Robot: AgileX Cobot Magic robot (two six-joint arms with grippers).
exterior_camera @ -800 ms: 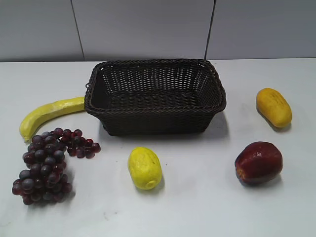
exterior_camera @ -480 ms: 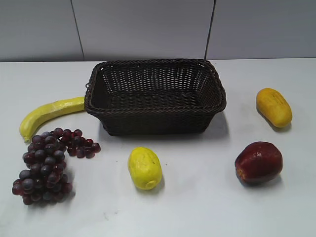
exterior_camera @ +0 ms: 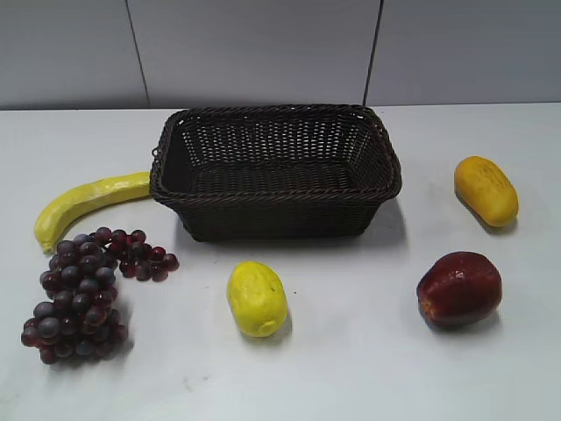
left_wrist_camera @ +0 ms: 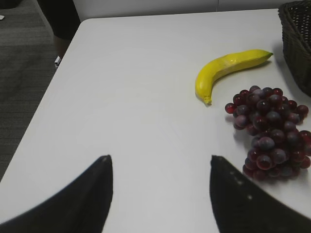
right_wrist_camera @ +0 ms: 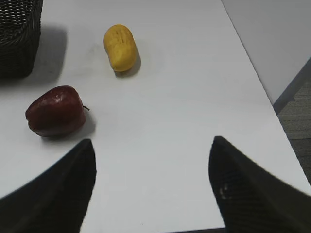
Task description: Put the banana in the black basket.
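Observation:
The banana (exterior_camera: pixel 88 203) lies on the white table at the left, its far tip close to the left side of the black basket (exterior_camera: pixel 275 197). It also shows in the left wrist view (left_wrist_camera: pixel 226 72), up and to the right of my left gripper (left_wrist_camera: pixel 160 158), which is open and empty above bare table. The basket's corner shows at the right edge of that view (left_wrist_camera: pixel 297 43) and at the top left of the right wrist view (right_wrist_camera: pixel 19 34). My right gripper (right_wrist_camera: pixel 151 141) is open and empty near the table's front right. Neither gripper shows in the exterior view.
A bunch of dark red grapes (exterior_camera: pixel 83 289) (left_wrist_camera: pixel 269 131) lies just in front of the banana. A short yellow lemon-like fruit (exterior_camera: pixel 257 297) sits before the basket. A red apple (exterior_camera: pixel 459 288) (right_wrist_camera: pixel 56 110) and an orange-yellow oblong fruit (exterior_camera: pixel 486 189) (right_wrist_camera: pixel 120 47) lie at the right.

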